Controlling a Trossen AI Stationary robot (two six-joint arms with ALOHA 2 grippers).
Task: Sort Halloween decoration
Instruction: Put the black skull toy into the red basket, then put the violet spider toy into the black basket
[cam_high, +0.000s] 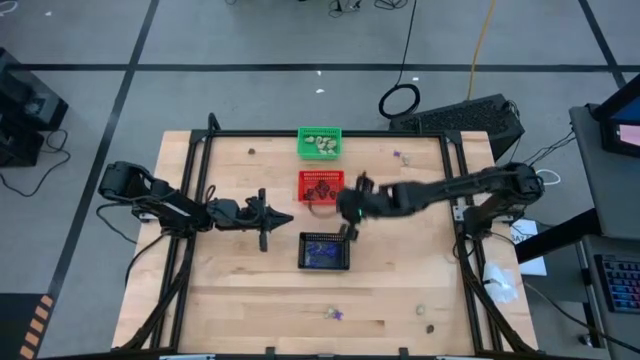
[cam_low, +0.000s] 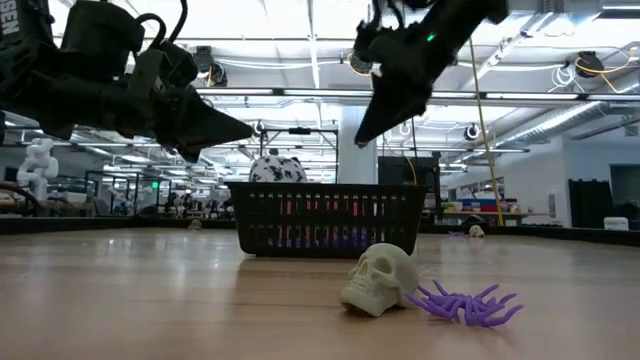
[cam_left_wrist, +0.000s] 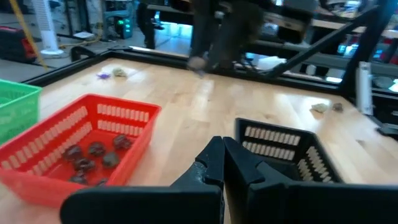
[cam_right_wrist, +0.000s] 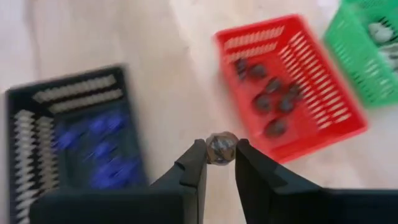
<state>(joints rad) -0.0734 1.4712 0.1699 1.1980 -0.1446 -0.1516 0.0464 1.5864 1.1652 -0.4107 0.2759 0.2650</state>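
The right gripper (cam_right_wrist: 220, 163) hangs above the table (cam_high: 240, 300), pinching a small dark brown trinket (cam_right_wrist: 220, 148) between its fingertips. Below it lie the red basket (cam_right_wrist: 323, 118) holding more brown trinkets (cam_right_wrist: 273, 99) and the black basket (cam_right_wrist: 37, 124) holding purple ones (cam_right_wrist: 102, 149). The left gripper (cam_left_wrist: 222, 160), fingers pressed together, waits beside the black basket. Farther off on the wood lie a cream skull (cam_low: 380, 280) and a purple spider (cam_low: 468, 303), touching.

High view looks straight down on the whole pale wooden bench (cam_high: 250, 300). Low view skims it at surface level. The right wrist view looks down close, the left out across the table, both sharing the red rectangular mesh basket (cam_left_wrist: 81, 134).
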